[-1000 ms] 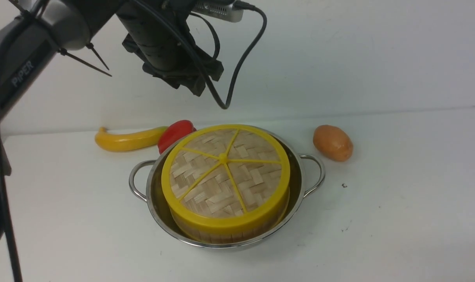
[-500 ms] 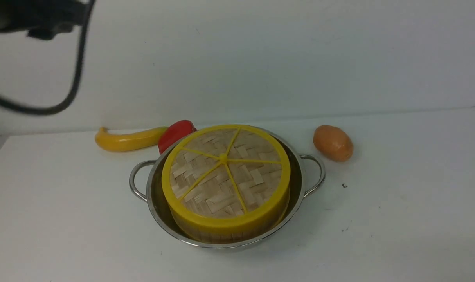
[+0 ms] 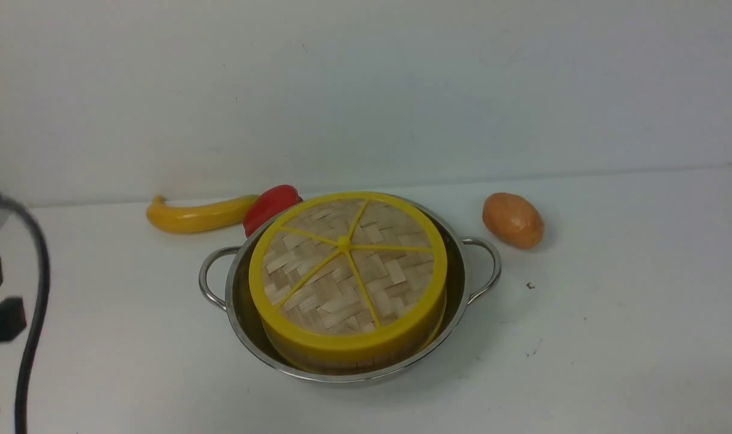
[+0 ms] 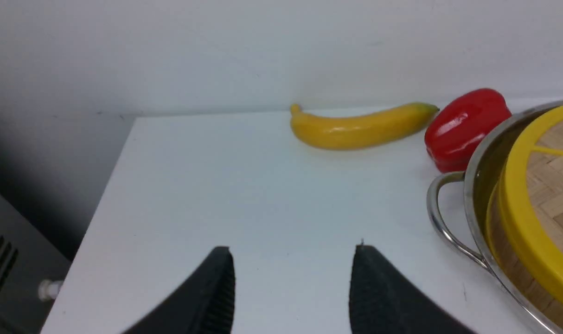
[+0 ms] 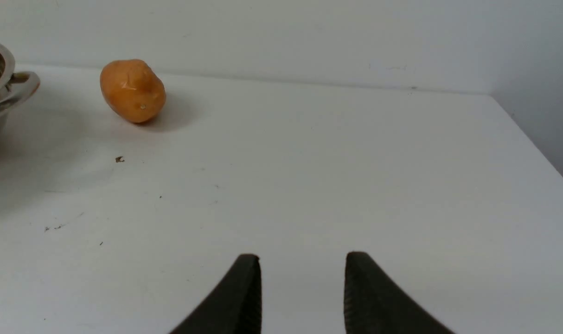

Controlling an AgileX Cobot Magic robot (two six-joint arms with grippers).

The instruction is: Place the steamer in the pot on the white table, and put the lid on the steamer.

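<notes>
Your front camera looks forward and down over the bench (image 3: 613,337), pot (image 3: 456,313) central. Your left wrist camera sits fairly high, facing the back wall, sharing the pot's handle (image 4: 441,218) and banana (image 4: 355,131). Your right wrist camera, lower down, shares the potato (image 5: 132,90) with the front view.

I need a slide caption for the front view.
Lid on steamer in pot, beside banana, pepper, potato.

black ribbed tapered tool fingers (image 4: 216,297), thick black cable (image 3: 31,313)
</notes>
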